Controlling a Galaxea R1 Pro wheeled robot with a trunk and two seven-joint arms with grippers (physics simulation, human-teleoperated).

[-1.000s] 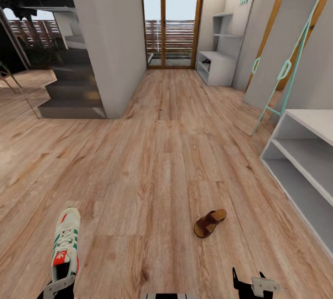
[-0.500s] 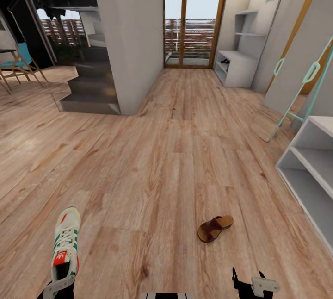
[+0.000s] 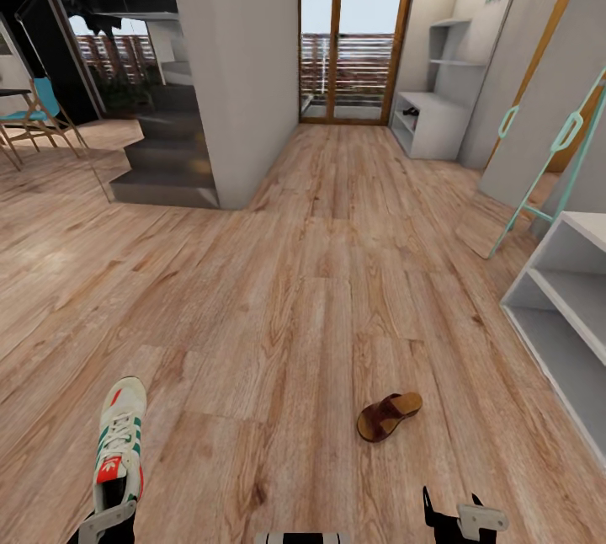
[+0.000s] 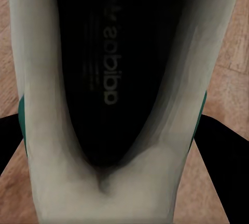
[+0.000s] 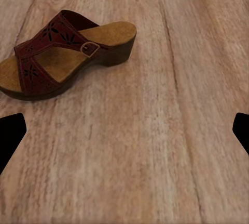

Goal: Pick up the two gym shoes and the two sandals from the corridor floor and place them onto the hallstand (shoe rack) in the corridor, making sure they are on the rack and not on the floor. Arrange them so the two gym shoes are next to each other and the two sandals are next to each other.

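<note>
gym shoe (image 3: pixel 118 434) sits gripped in my left pincer (image 3: pixel 105 520), above the corridor floor (image 3: pixel 278 291). my right pincer (image 3: pixel 450 512) hangs open near the sandal (image 3: pixel 388 416). next i'd carry the shoe to the far hallstand (image 3: pixel 425 119).

View swung left earlier, now near-steady; sandal (image 3: pixel 388 416) barely shifted in frame.

A sneaker (image 3: pixel 118 434) sits at seven o'clock, a sandal (image 3: pixel 387 416) on the floor (image 3: pixel 303 291) at five, the hallstand (image 3: pixel 438 119) far off at one.
</note>
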